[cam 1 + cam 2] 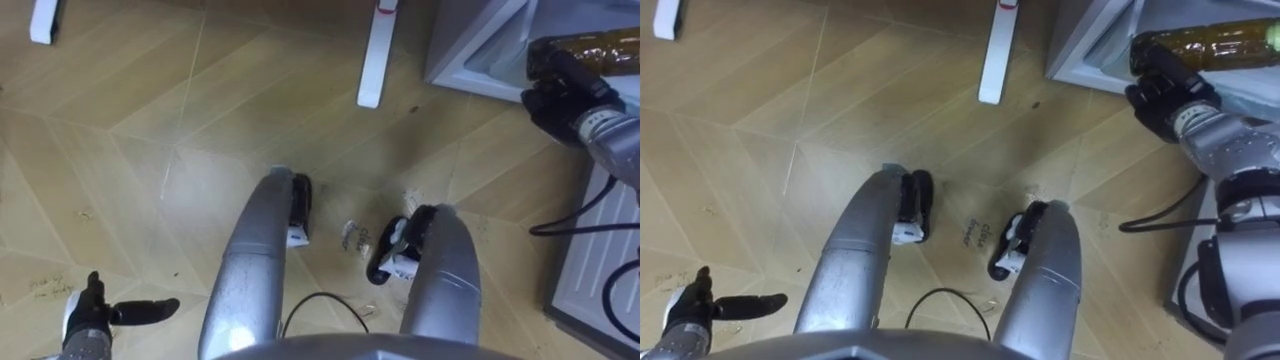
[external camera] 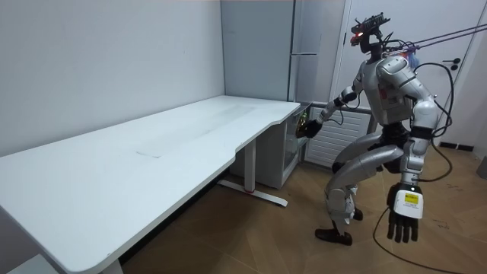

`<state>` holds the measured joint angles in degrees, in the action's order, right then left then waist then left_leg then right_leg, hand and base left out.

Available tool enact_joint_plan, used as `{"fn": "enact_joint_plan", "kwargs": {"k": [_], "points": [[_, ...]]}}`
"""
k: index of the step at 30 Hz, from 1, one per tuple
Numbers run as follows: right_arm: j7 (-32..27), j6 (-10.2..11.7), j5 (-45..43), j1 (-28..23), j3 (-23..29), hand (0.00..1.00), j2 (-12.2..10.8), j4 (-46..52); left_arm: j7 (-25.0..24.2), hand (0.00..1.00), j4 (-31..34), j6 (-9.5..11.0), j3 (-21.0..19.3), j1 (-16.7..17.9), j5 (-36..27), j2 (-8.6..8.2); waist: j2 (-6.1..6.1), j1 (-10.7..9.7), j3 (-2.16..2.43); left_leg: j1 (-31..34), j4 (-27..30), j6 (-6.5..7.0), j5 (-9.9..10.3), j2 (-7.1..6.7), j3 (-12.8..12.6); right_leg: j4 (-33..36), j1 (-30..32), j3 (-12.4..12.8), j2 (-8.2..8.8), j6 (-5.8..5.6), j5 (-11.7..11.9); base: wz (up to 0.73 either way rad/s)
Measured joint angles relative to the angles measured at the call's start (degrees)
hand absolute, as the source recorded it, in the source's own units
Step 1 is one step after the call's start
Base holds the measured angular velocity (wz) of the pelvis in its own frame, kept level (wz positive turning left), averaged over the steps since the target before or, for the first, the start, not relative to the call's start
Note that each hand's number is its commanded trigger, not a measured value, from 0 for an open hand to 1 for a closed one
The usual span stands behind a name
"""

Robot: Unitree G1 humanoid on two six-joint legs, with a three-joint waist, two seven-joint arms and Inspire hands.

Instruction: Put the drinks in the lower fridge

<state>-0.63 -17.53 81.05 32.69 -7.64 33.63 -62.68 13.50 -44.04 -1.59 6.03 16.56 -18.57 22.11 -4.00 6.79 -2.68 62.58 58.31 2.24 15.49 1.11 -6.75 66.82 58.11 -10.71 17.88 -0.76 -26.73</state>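
Presently we log the robot crouched on bent knees on the wood floor point(image 1: 150, 120), beside the big white tabletop point(image 2: 152, 152) and the tall grey fridge point(image 2: 304, 46). The lower fridge compartment point(image 1: 1090, 40) stands open just ahead of it, and a white desk foot point(image 1: 375, 60) lies near its corner. The bottle point(image 1: 1210, 45), filled with amber-brown drink, lies about level in the right hand point(image 1: 1160, 90), whose fingers are curled round one end, and it reaches over the open compartment. We cannot tell whether it rests on a shelf yet. The left hand point(image 1: 90, 315) hangs low beside the body with fingers straight and holds nothing. Risks, in our judgement: the grip sits at one end, so the free end may droop or slip on release, and a level bottle set down could roll. The arm is far extended from a deep crouch, so the bottle could clip the compartment's rim. On writing: we make out no label on the bottle, and the scribbles on the floor point(image 1: 975, 235) between the feet are too small to read.
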Motion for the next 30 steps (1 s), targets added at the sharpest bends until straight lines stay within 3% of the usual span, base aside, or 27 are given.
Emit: {"fn": "enact_joint_plan", "kwargs": {"k": [5,15,19,25,26,27,28,30], "points": [[-1.36,-0.84,-0.03,0.02,-0.21,1.00,0.00,-0.01,0.19,0.00,-0.08,0.36,2.18,0.00,-0.06,0.47,-0.01,-0.15,-0.01,-2.34,-2.44,0.20,0.04,-0.15,-0.05,-3.19,-2.57,-0.49,-0.36,-0.98,0.74,-0.02],[-3.62,-2.10,0.28,0.60,-0.18,1.00,0.00,-0.70,1.27,0.00,0.02,0.62,2.14,-0.78,-0.01,0.66,-0.05,-0.61,-0.09,-6.12,-6.79,1.26,-0.76,-0.83,-0.34,-7.93,-6.40,-0.37,-1.03,-2.51,2.00,0.00],[-4.74,-2.31,4.30,5.68,0.76,1.00,0.97,-4.31,1.92,0.00,0.19,0.75,2.07,-0.97,-1.43,0.66,-0.24,-1.33,-0.23,-8.90,-9.15,1.15,-1.09,-0.92,-0.57,-10.28,-8.97,-0.49,-1.37,-2.75,2.44,-0.01],[-5.77,-2.14,4.70,6.08,2.10,1.00,1.22,-5.03,3.47,0.00,0.02,1.47,2.01,-0.91,-2.05,0.66,-0.49,-1.80,-0.38,-9.36,-9.68,1.04,-1.03,-0.73,-1.02,-10.83,-9.40,-0.50,-1.41,-2.11,2.53,0.01],[-5.80,-2.03,4.68,6.10,2.13,0.92,1.22,-5.04,3.78,0.00,0.05,1.65,1.95,-0.92,-2.04,0.66,-0.59,-1.80,-0.44,-9.41,-9.66,0.96,-0.95,-0.69,-1.06,-10.83,-9.40,-0.48,-1.42,-2.08,2.51,0.00],[-5.80,-2.03,4.68,6.10,2.13,0.54,1.22,-5.04,3.84,0.00,0.05,1.74,1.95,-0.93,-2.04,0.66,-0.62,-1.80,-0.46,-9.44,-9.65,0.94,-0.93,-0.66,-1.09,-10.83,-9.40,-0.46,-1.43,-2.06,2.50,0.00],[-5.91,-2.03,4.68,6.18,2.13,0.00,1.22,-5.04,3.85,0.00,0.03,1.87,1.95,-0.94,-2.04,0.66,-0.69,-1.80,-0.50,-9.47,-9.67,0.93,-0.93,-0.66,-1.09,-10.80,-9.40,-0.42,-1.45,-2.03,2.48,0.00],[-6.33,-2.03,4.68,6.20,2.13,0.00,1.22,-5.05,3.85,0.00,0.00,1.85,1.96,-0.92,-2.04,0.65,-0.70,-1.63,-0.50,-9.48,-9.65,0.93,-0.93,-0.59,-1.08,-10.78,-9.41,-0.42,-1.50,-2.00,2.47,0.00]]}}
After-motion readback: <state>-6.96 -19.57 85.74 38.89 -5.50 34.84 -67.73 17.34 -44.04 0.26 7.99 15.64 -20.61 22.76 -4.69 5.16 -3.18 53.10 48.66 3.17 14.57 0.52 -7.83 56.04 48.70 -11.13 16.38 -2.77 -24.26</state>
